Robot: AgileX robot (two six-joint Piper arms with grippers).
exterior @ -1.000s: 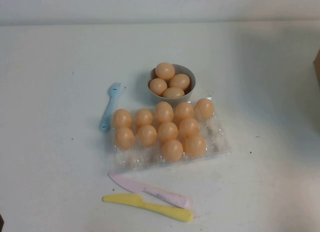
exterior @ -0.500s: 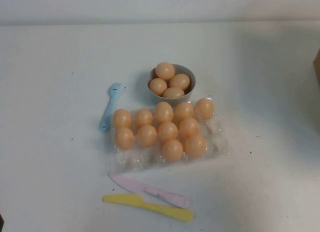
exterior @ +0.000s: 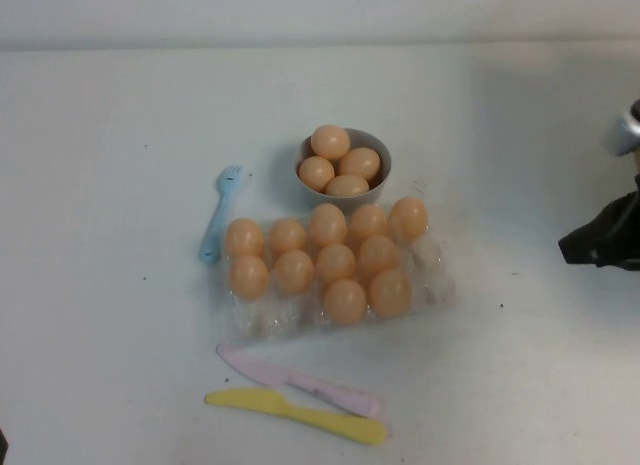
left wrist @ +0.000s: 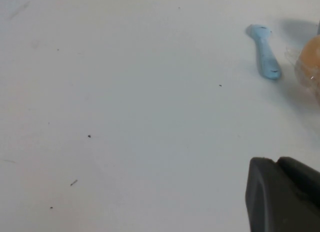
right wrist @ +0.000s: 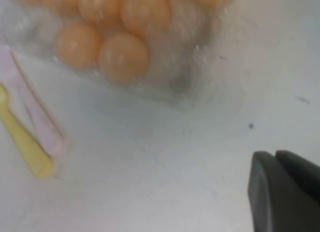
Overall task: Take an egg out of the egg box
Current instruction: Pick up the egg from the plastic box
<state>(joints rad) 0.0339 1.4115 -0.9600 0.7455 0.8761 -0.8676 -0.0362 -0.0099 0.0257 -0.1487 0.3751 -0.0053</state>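
Note:
The egg box [exterior: 440, 281] is a clear crinkly tray at mid-table, holding several peach-orange eggs; the nearest egg [exterior: 344, 300] sits in its front row. My right gripper [exterior: 568, 249] reaches in from the right edge, well right of the box, shut and empty. In the right wrist view its shut tips [right wrist: 272, 154] hover over bare table, with the box [right wrist: 192, 67] and an egg [right wrist: 123, 56] ahead. My left gripper [left wrist: 275, 161] is shut over bare table, far left of the box, with one egg [left wrist: 310, 62] at the picture's edge.
A grey bowl [exterior: 381, 151] with several eggs stands just behind the box. A blue fork [exterior: 217, 220] lies left of the box. A pink knife [exterior: 300, 382] and a yellow knife [exterior: 300, 415] lie in front of it.
My right arm has come into the high view from the right edge. The eggs, box, bowl and cutlery have not moved.

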